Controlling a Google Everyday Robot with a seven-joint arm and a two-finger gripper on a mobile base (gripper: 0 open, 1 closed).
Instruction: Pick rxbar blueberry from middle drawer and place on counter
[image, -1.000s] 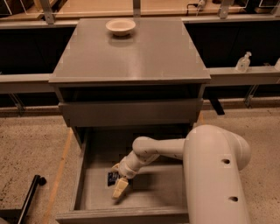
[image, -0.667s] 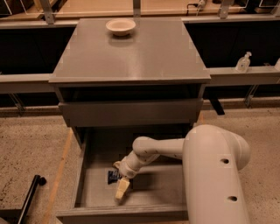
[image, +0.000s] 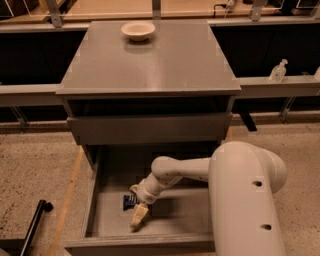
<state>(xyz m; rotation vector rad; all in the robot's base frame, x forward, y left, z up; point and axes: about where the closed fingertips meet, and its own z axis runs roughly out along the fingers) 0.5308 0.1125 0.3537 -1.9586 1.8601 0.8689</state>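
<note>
From my seat I see the arm (image: 186, 169) reaching down into the open middle drawer (image: 107, 221), coming in from the 3 o'clock side of the picture. The hand (image: 138, 218) sits low over the drawer floor, near the front wall, with its tan tip pointing toward 6 o'clock. The hand is open, and I see nothing in its grasp.

The rxbar blueberry (image: 129, 202) lies flat on the drawer floor, a small dark shape just beside the hand at about its 9 o'clock. It is close against the wrist, and I cannot tell if they touch.

Above the open drawer, the flat front of the shallower drawer (image: 150, 128) is pushed in. The counter (image: 150, 67) on top carries only a cream bowl (image: 138, 30), at about 11 o'clock on its surface near the far edge. A clear pump bottle (image: 278, 71) stands on the grey ledge (image: 290, 86) at 3 o'clock of the counter. A black pole (image: 31, 227) lies on the speckled floor at 9 o'clock of the middle drawer.
</note>
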